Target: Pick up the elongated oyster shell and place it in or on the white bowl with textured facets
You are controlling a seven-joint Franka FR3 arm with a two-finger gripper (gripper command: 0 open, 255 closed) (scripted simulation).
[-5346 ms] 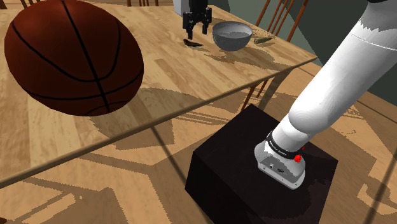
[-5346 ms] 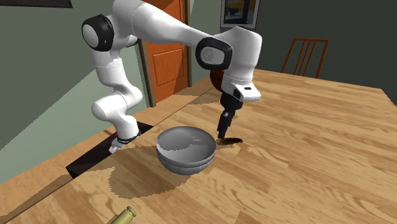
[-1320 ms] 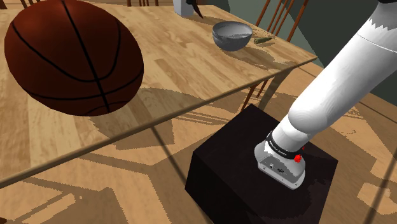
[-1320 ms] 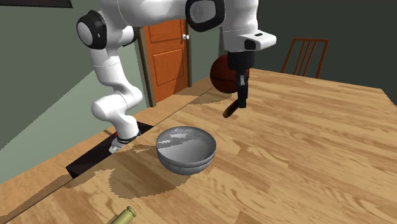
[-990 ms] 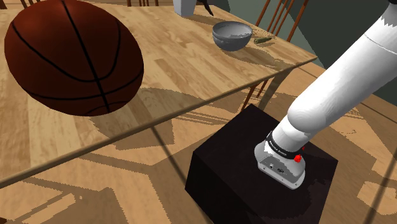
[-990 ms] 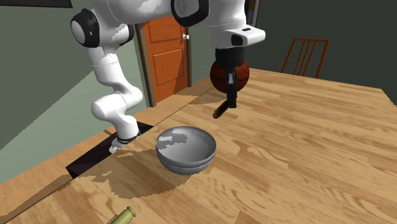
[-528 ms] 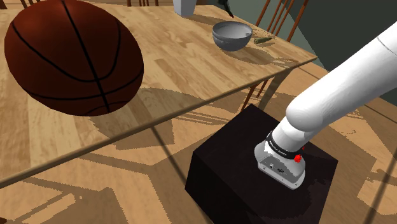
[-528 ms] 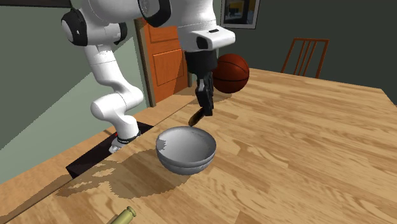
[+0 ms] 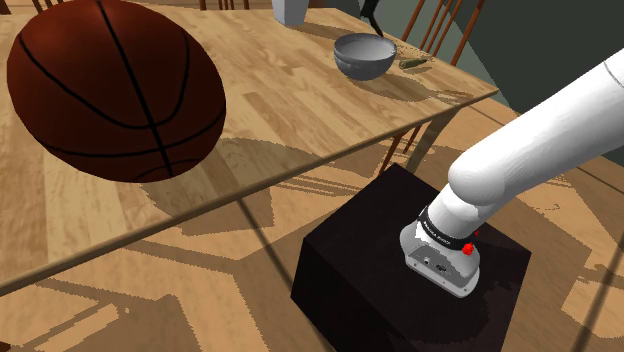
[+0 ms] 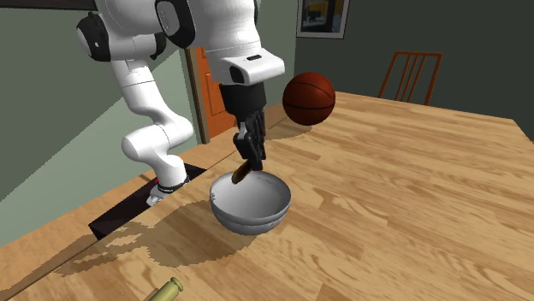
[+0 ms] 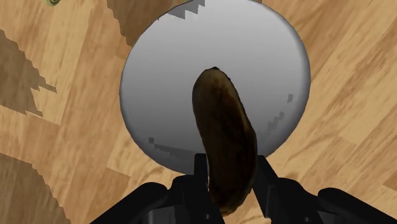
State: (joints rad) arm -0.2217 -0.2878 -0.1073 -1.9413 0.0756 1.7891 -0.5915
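Poised over the bowl, with the gripper [image 10: 254, 154] pinched on the oyster shell [image 11: 219, 121].

Clasped by one end only between the black fingers, with most of the long brown length jutting past the tips and slanting down toward the hollow of the pale grey bowl [image 10: 248, 212], low in the middle of the second exterior view. Looks nearer the rim's upper-left side than dead centre there, with the gripped end out past the rim in the wrist view. If released from this height, could strike the curved wall and bounce or skid out onto the wooden table [image 10: 411, 197]. Could also swivel in so short a grip and drop early. Probably safer lowered and centred before opening. Well apart from the basketball [image 10: 309, 98] at upper middle, so no likely trouble there.
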